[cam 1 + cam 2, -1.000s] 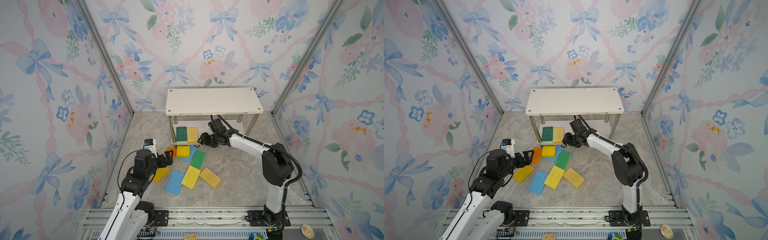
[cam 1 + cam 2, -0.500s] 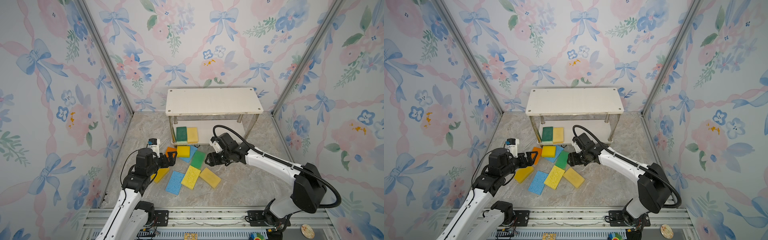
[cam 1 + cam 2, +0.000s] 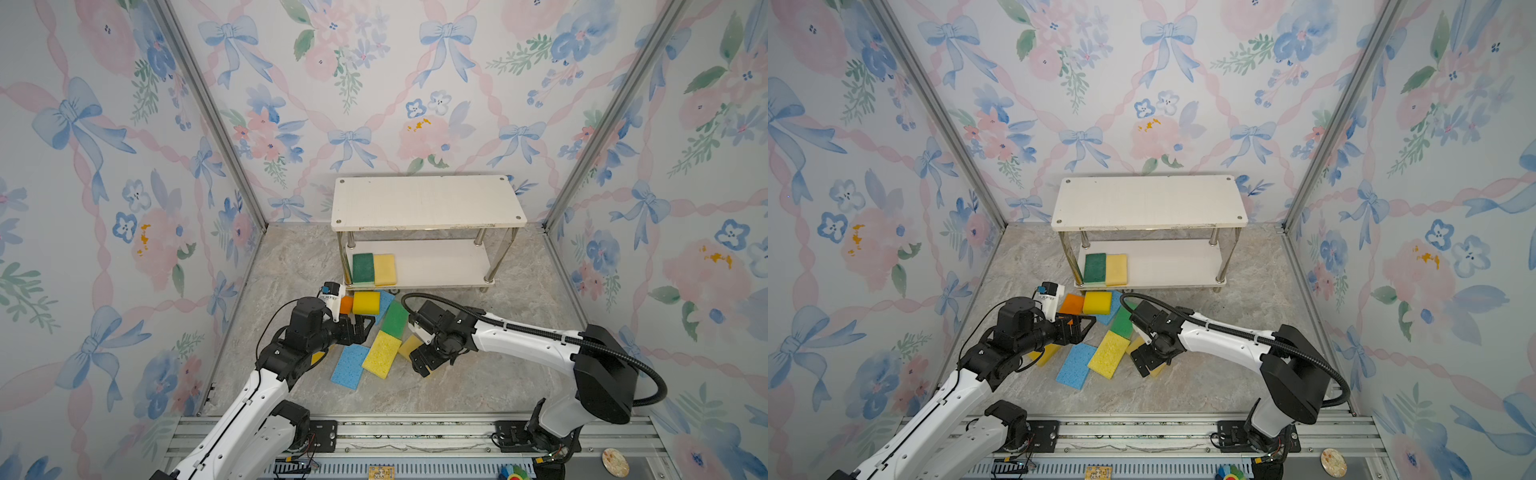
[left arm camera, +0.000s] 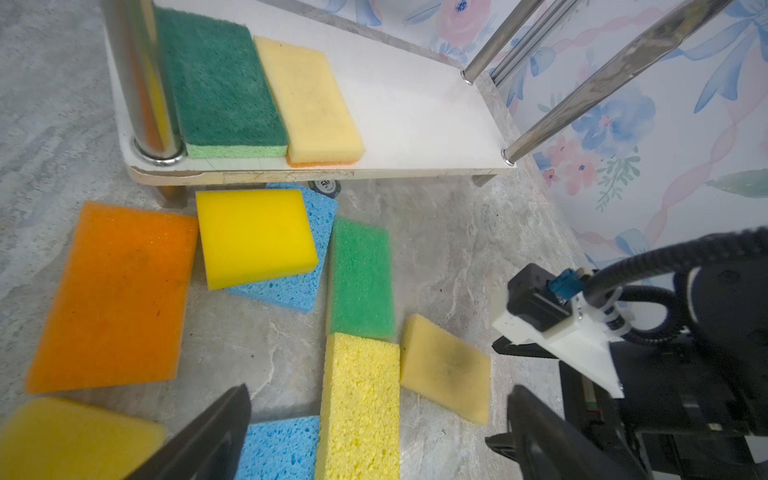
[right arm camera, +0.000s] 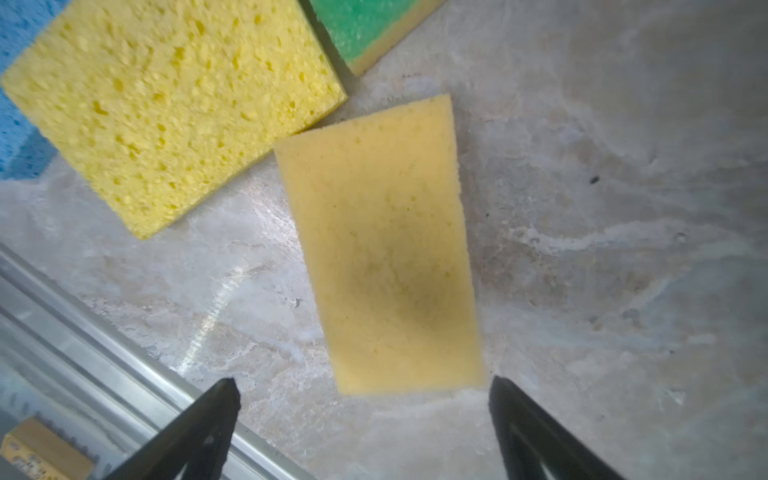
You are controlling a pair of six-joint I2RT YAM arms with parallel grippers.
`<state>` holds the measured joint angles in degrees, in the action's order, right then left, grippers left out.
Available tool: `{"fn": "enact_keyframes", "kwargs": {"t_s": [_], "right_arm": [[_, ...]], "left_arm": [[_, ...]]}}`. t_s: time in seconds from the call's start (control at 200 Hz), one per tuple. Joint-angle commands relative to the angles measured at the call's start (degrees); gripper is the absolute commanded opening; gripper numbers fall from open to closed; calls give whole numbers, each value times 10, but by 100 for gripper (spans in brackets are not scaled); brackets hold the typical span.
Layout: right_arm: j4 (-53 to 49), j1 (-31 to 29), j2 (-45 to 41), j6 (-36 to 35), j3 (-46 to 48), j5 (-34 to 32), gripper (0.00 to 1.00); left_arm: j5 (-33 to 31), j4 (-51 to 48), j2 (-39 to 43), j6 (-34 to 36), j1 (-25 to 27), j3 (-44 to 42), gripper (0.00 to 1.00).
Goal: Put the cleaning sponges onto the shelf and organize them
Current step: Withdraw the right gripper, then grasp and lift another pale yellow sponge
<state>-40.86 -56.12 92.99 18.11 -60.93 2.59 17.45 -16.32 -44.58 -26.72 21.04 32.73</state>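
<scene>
White shelf's lower board [image 3: 440, 262] holds 2 touching sponges, dark green [image 3: 363, 268] and pale yellow [image 3: 385, 269]; both jaws gape empty.

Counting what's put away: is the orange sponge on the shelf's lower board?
No: the orange sponge lies on the tabletop before the shelf, whose lower board holds only a dark green sponge and a pale yellow sponge.

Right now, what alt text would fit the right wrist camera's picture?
A pale tan-yellow sponge lies flat on the marbled grey floor, its near end framed by the wide-open right gripper. A porous yellow sponge and a green sponge lie close by.
</scene>
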Motion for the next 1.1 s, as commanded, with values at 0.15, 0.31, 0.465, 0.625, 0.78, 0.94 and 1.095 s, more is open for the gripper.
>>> {"fn": "enact_keyframes", "kwargs": {"t_s": [0.15,0.31,0.465,0.625,0.78,0.94,1.095], "right_arm": [[-26,-29,58,-15,-34,-102,97],[-32,-34,70,-17,-35,-130,97],[-28,-36,83,-16,-31,-129,98],[-11,-33,82,-15,-19,-114,100],[5,-26,70,-14,-4,-96,94],[23,-18,59,-8,13,-77,84],[31,-17,45,0,26,-75,71]], "left_arm": [[7,8,4,12,4,-5,98],[6,8,2,13,4,-4,98],[6,8,1,12,4,-4,98],[4,7,0,12,4,-4,98],[3,8,0,12,4,-5,98],[1,8,-1,11,4,-5,98],[-4,8,1,7,4,-5,98]]}}
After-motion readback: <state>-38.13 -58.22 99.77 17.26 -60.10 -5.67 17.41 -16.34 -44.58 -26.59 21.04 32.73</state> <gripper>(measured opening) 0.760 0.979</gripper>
